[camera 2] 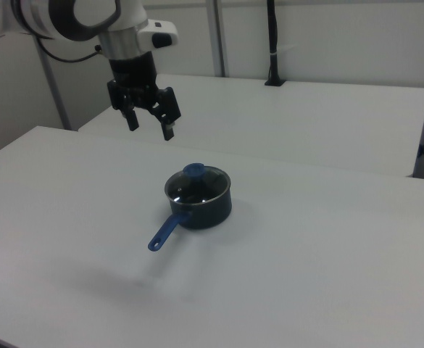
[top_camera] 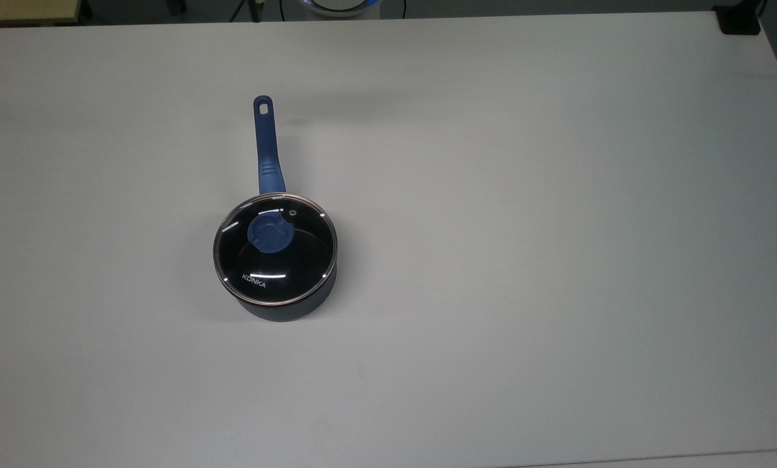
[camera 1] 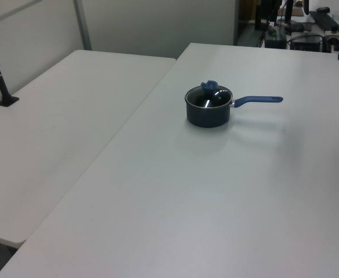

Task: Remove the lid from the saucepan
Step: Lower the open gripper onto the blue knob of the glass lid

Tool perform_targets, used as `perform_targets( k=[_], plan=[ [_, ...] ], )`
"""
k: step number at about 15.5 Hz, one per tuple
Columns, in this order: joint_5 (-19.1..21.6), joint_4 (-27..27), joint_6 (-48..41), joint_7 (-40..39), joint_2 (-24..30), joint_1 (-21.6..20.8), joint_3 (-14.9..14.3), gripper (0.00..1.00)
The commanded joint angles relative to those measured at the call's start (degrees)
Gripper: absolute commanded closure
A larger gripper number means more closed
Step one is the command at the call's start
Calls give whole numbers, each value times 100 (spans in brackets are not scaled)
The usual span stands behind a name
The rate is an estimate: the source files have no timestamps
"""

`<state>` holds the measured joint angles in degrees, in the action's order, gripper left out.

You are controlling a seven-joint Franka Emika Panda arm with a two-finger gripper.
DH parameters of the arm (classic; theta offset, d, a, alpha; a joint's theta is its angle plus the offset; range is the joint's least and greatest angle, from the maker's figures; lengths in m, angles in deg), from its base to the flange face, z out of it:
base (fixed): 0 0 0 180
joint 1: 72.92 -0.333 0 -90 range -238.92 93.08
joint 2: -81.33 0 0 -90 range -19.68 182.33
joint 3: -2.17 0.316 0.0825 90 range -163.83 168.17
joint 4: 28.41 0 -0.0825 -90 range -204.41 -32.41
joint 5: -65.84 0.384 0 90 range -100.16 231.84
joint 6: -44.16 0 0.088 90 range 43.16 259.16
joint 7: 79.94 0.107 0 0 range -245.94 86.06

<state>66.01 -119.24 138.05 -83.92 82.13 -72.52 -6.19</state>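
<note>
So, saucepan (top_camera: pixel 284 305) sits on the smooth matte white desk (top_camera: pixel 525 227), well in from every edge; in the top view it's nearer the desk's left edge than the right, approx. midway between the upper and lower edges. Body is small, round, dark navy-black w/ a slight sheen. Its handle (top_camera: pixel 266 146) is long, straight, blue, w/ ribbed grooves near the pot and a slot at the far end; it points toward the upper edge in the top view.

Lid (top_camera: pixel 297 260) rests flat on the pan rim: round clear glass disc, thin shiny steel rim, white "KONKA" lettering, small vent hole near the handle side. Blue knob (top_camera: pixel 269 234) stands at its centre (round, w/ a dished top).

Hand (camera 2: pixel 150 124) hangs in the air, clear of the lid, up and toward the right view's left of the pan. Its two dark fingers (camera 2: pixel 167 122) point down and are spread apart, nothing between them. White arm housing (camera 2: pixel 88 18) above it is glossy and rounded.
</note>
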Motion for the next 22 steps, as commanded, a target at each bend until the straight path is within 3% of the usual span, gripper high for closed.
perform_targets(
  k=[1, 4, 8, 10, 14, 18, 22],
  plan=[
    [-9, -136, 865, 185, -133, -31, -79, 0],
    [-43, -119, 1849, 2572, -616, -145, -26, 0],
    [-105, -49, 2773, 4006, -1327, -357, -17, 0],
    [-218, -40, 2967, 4335, -1591, -531, -8, 0],
    [-824, -40, 3451, 5256, -2031, -673, -8, 0],
    [-949, -40, 3522, 5338, -2365, -849, 1, 0],
    [-1528, -48, 3531, 5855, -2480, -867, 62, 0]
  ],
)
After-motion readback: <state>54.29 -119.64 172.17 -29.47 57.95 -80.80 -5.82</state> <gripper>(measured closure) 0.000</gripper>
